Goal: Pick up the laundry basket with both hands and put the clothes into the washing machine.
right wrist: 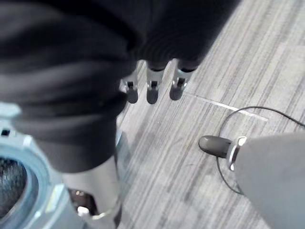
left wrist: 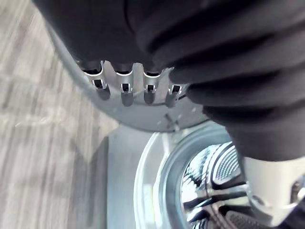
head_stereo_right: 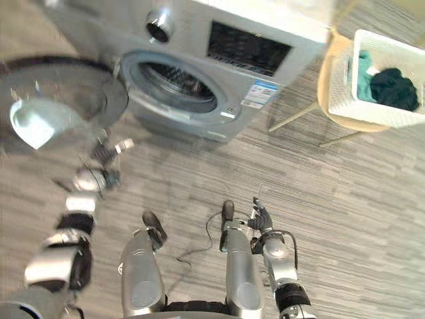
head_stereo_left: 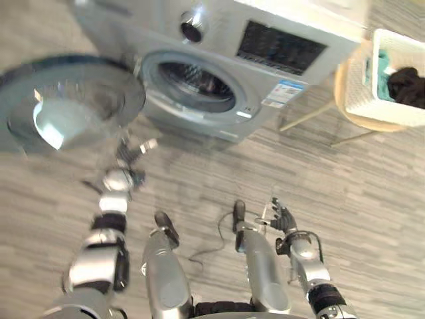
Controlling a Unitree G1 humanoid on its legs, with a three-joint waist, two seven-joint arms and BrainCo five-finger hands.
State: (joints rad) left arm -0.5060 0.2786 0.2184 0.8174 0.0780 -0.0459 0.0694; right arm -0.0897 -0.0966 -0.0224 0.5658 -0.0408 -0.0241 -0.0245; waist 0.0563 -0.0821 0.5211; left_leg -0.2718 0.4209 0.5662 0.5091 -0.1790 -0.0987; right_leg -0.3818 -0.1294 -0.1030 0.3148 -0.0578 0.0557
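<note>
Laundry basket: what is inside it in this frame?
The white laundry basket holds a teal garment and a dark garment beside it. Anything lying beneath them, and the basket's floor, is covered by the clothes.

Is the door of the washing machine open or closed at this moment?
Open. The round door is swung out to the robot's left, and the drum shows inside the washing machine.

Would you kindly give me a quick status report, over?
Left hand open, by the open door of the washing machine. Right hand open, low, empty. Laundry basket with clothes on the beige chair, untouched. No obstacle seen.
</note>
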